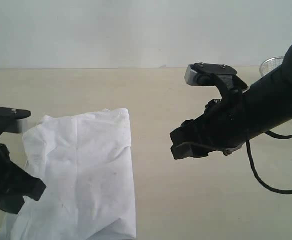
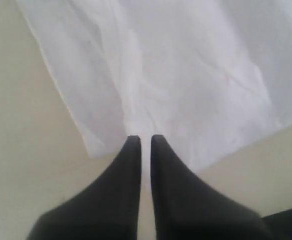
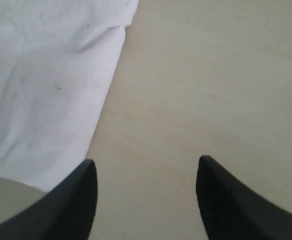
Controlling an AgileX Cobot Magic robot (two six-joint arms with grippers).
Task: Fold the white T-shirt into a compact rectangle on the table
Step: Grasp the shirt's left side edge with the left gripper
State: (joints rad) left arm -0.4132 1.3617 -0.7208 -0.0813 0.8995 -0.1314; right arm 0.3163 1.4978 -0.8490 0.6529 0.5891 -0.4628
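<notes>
1. Left fingers [image 2: 128, 170]: pressed together, tips raised above one hem edge of the shirt [image 1: 86, 170], by the near left corner of the surface [image 1: 196, 100]. No cloth shows between them, so they are judged to be closed empty rather than pinching.

2. Shirt: lies on the near left part of the surface as a long panel, plain white side up. It runs from the near edge toward the middle. The layers are creased and the far end is slightly rumpled. No lettering or tag is in view.

3. Handling, as judged: the cloth is light, soft and limp. It will sag between hold points, and a lifted end will likely drag the rest along the surface. Take hold at a corner or along a short edge, pinching through all layers. A hold on the top layer alone risks opening the fold.

4. Right fingers [image 3: 71, 200]: spread wide, empty, raised over bare surface just beside the shirt's long right edge.

5. Basket [image 1: 271, 65]: at the far right edge, mostly hidden behind the right arm [image 1: 271, 105], well apart from the shirt.
</notes>
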